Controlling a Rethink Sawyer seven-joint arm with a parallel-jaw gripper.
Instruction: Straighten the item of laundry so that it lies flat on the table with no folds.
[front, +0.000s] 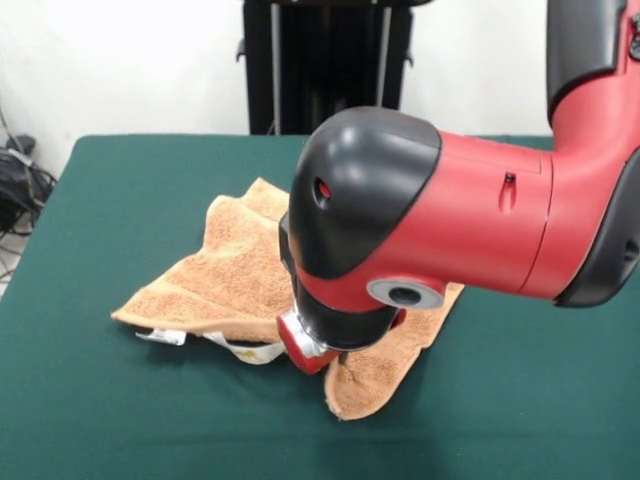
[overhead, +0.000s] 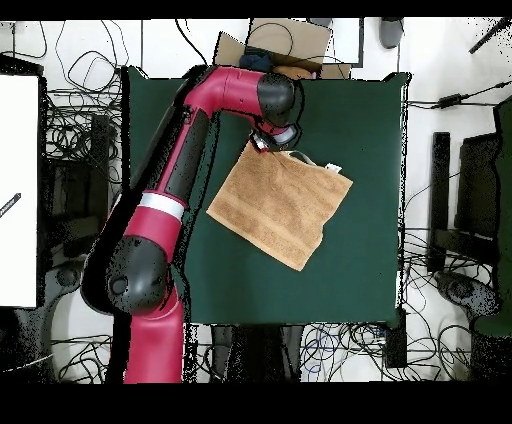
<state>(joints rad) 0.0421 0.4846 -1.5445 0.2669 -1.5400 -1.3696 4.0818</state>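
Observation:
The orange-tan towel (front: 230, 270) lies mid-table on the dark green table (front: 120, 200), turned at an angle, with folds and raised edges in the front view. Its white tag (front: 165, 337) sticks out at the near left edge. In the overhead view the towel (overhead: 282, 200) looks mostly spread out, with the tag (overhead: 333, 168) at its upper right edge. My gripper (front: 308, 350) is low over the towel's near edge, largely hidden by the red and black wrist. In the overhead view the gripper (overhead: 268, 143) sits at the towel's upper left corner. I cannot see whether it holds cloth.
The black pedestal (front: 330, 60) stands at the table's far side. Cables (front: 15, 180) lie off the left edge. In the overhead view a cardboard box (overhead: 285, 45) sits beyond the table (overhead: 370, 120) and a white surface (overhead: 18, 190) stands at the left.

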